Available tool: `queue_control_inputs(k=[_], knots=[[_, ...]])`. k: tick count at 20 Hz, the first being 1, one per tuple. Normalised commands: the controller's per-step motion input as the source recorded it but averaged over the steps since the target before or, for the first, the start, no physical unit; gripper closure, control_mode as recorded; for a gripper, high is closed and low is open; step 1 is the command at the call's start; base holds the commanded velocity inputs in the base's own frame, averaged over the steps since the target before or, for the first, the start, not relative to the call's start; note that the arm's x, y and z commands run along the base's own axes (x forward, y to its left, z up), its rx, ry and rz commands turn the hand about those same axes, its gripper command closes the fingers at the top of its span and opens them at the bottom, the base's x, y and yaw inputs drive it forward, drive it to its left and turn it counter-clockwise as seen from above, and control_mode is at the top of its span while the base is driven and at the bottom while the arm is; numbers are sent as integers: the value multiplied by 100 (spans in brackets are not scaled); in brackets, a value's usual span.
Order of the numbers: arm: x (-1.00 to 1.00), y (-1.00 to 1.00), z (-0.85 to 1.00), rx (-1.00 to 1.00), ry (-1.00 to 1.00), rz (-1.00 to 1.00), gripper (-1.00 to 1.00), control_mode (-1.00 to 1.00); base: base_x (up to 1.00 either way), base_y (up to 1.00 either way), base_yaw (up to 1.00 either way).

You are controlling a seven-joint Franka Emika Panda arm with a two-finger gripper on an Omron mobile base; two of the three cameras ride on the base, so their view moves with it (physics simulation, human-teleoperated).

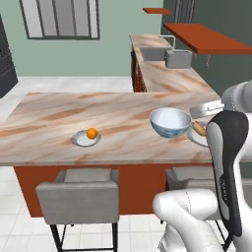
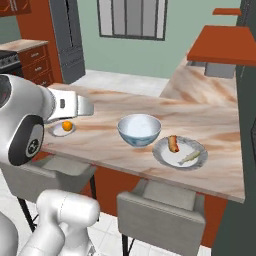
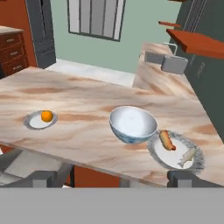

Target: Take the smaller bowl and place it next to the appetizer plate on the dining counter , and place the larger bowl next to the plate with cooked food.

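On the surface [image 3: 87, 109]: large bowl [image 3: 132, 124], upright, touching the far-left rim of the cooked-food plate [image 3: 176, 151]. Appetizer plate [image 3: 40, 120] well left of the bowl, nothing beside it. Fingers [image 3: 113, 177] spread wide, empty, hanging off the surface's near edge below the bowl.

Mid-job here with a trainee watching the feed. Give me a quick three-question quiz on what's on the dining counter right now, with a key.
1. True or false: the larger bowl stands upright beside the plate with cooked food.
2. What lies on the appetizer plate?
A. one small orange ball
B. a fork
C. a slice of bread
3. Fill in: the gripper is ____ and holds nothing.

Key: 1 true; 2 A; 3 open. All three things sit on the dining counter.
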Motion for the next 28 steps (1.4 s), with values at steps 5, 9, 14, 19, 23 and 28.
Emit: queue_control_inputs(k=[5,9,14,19,23,28], knots=[[0,0,0,0,0,0,-100,100,-100,43,10],[0,0,0,0,0,0,-100,100,-27,96,32],[0,0,0,0,0,0,-100,100,19,91,54],[0,0,0,0,0,0,-100,100,24,65,63],[0,0,0,0,0,0,-100,100,67,51,56],[0,0,0,0,0,0,-100,100,100,16,41]])
